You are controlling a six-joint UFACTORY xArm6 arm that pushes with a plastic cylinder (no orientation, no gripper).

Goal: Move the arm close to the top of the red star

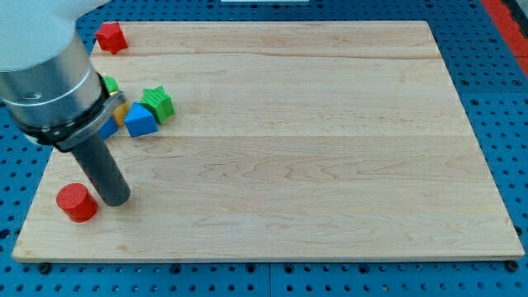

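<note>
The red star (pixel 110 38) lies at the board's top left corner. My tip (pixel 116 199) rests on the board near the bottom left, far below the red star. It stands just to the right of a red cylinder (pixel 77 202), very close to it or touching. The arm's grey body covers the view's upper left, just left of and below the red star.
A cluster lies at the left, between the star and my tip: a green star (pixel 157 103), a blue block (pixel 140 121), a yellow block (pixel 121 113) and a green block (pixel 110 84), the last two partly hidden by the arm. The wooden board (pixel 313 148) lies on a blue pegboard.
</note>
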